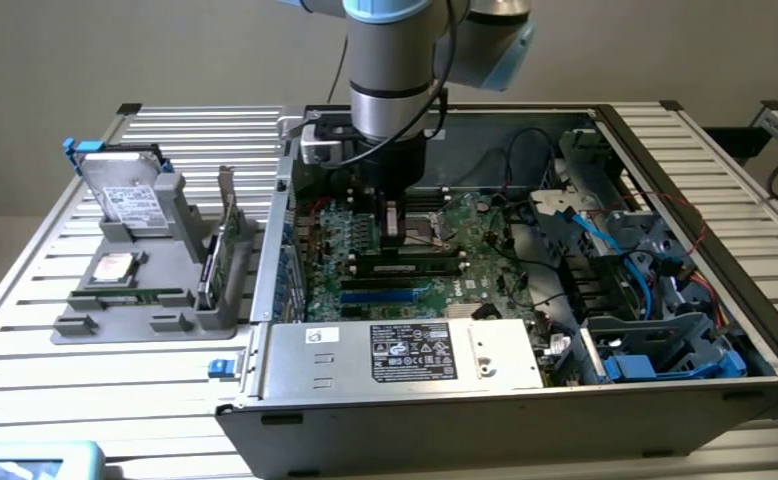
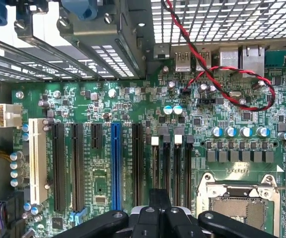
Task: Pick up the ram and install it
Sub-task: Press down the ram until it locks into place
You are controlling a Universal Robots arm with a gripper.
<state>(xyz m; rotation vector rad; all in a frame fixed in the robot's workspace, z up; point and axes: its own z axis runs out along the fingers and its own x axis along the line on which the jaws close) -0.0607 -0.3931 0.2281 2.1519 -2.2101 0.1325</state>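
Your gripper [image 1: 396, 238] sits closed low over the motherboard [image 1: 489, 225] inside the open computer case [image 1: 523, 400], with nothing visibly held between its fingers. You find the ram [image 1: 409, 268] seated in a slot just at its 6 o'clock in the exterior view.

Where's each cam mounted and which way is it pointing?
Exterior view: off the arm, raised, looking down into the open PC case on the slatted table; the arm comes in from the top edge, its hand low over the motherboard, and a ram stick lies in the grey holder outside.
Wrist view: on the wrist, facing the motherboard close up; the black shut hand shows at the edge.
Shared: motherboard, memory slots, CPU socket, hand.
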